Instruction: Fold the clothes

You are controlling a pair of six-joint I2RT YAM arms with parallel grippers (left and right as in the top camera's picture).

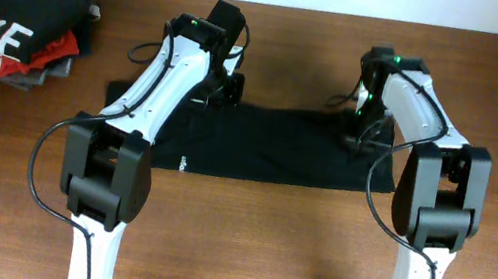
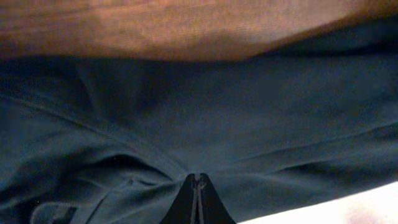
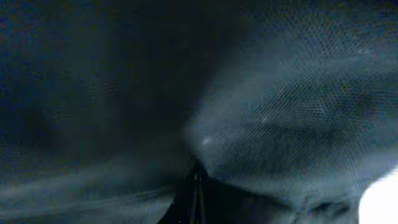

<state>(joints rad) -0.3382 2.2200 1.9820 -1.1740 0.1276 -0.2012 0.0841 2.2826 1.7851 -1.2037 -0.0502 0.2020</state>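
T-shirt (image 1: 268, 148) lies flat mid-counter as a wide black band, small white logo (image 1: 182, 161) at its near edge. It looks folded once lengthwise already, though that's a guess.

Handling: thin, soft and light, with no stiffness. It'll sag between holds and the layers may slide apart. Take it at an edge or corners and pinch every layer, not mid-panel.

Left gripper (image 2: 198, 180): jaws closed at the far edge, left of centre. Creases run into the tips, so it reads as a pinch on the T-shirt.

Right gripper (image 3: 196, 177): jaws closed too, near the far right end, with fabric filling its view. Likely gripping the T-shirt, but I can't tell how many layers.

The two holds are well apart on the far edge, probably set up to bring that edge toward the near one. The risk is dropping a layer.

Counter (image 1: 260, 253) is wood. A pile of other clothes (image 1: 5, 23) sits at the far left, well apart from the T-shirt.
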